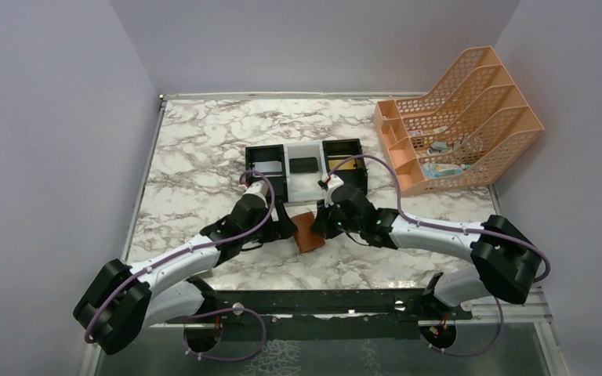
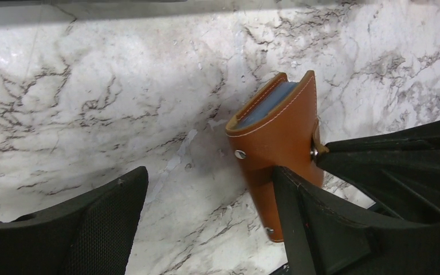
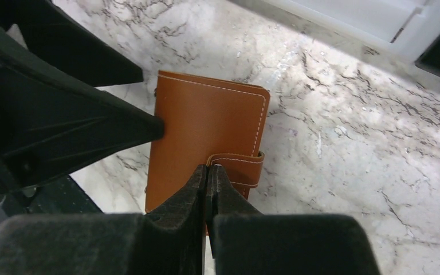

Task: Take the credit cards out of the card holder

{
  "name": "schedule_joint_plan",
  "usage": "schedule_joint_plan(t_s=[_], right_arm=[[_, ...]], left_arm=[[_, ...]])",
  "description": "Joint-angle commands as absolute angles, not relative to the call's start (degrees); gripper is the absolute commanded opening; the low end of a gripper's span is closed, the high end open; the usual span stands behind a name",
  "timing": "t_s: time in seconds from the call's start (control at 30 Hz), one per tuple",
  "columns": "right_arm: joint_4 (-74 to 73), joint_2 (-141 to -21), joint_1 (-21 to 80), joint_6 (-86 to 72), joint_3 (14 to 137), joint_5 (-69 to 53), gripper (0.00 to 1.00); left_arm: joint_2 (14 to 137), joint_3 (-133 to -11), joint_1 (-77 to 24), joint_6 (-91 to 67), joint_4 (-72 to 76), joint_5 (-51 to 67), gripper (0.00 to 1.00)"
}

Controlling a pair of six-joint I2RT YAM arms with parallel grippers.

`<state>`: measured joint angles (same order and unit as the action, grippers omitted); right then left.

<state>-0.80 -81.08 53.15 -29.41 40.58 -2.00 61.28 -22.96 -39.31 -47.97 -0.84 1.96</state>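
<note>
A marble-patterned table [image 1: 196, 149] carries an orange mesh file rack [image 1: 470, 117] at its far right corner and a black-white-black tray [image 1: 343, 143] near the middle, with a dark flat card [image 1: 304, 164] in the white centre compartment. In front of the tray, the left arm [image 1: 180, 262] and the right arm [image 1: 431, 231] reach in from either side and meet over the card holder [image 1: 308, 233], a brown leather wallet held up off the tabletop between the two grippers. It is folded closed, and blue-grey inner pockets [image 2: 266, 103] show along one open edge. No cards can be made out inside it. The left gripper [image 2: 209, 172] has its jaws wide apart, with one finger [image 3: 120, 129] touching the holder's side edge and the other over bare marble. The right gripper [image 3: 208, 172] has its jaws pressed together, clamped on the end of the snap tab [image 3: 240, 169].
</note>
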Motion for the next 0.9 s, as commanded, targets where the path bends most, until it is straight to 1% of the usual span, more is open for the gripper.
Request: schedule_joint_plan(t_s=[0.0,0.07,0.13,0.3,0.37,0.5,0.63,0.77,0.87], right_arm=[[3.4,-80.3,53.3,-30.9,40.8,-5.9,0.01],[3.7,-80.7,53.3,-30.9,40.8,-6.6,0.01],[4.7,-80.7,53.3,-31.1,40.5,-7.7,0.01],[5.0,-79.2,53.2,-31.2,39.7,-7.4,0.01],[4.9,-78.5,53.1,-30.9,39.3,-6.5,0.01],[0.7,-77.4,52.6,-30.4,39.2,0.0,0.01],[-1.1,-77.2,51.7,-30.0,37.9,3.1,0.01],[1.1,-76.6,50.1,-30.6,36.5,-2.9,0.01],[5.5,-73.9,49.8,-32.5,35.2,-8.8,0.01]], left_arm=[[63.4,-24.9,-40.3,-47.2,3.7,4.0,0.81],[64.7,-25.0,-40.9,-47.5,4.7,4.0,0.76],[66.8,-25.0,-41.2,-47.6,5.1,3.4,0.69],[70.3,-25.7,-41.3,-47.6,2.8,0.3,0.53],[71.2,-25.9,-41.4,-47.3,2.2,-0.3,0.52],[71.4,-26.3,-41.6,-47.2,1.1,-0.9,0.53],[69.5,-26.3,-42.1,-47.5,1.1,-1.1,0.61],[68.0,-28.3,-44.6,-45.8,0.4,-1.6,0.7],[70.0,-33.5,-49.5,-45.4,-6.8,-8.4,0.77]])
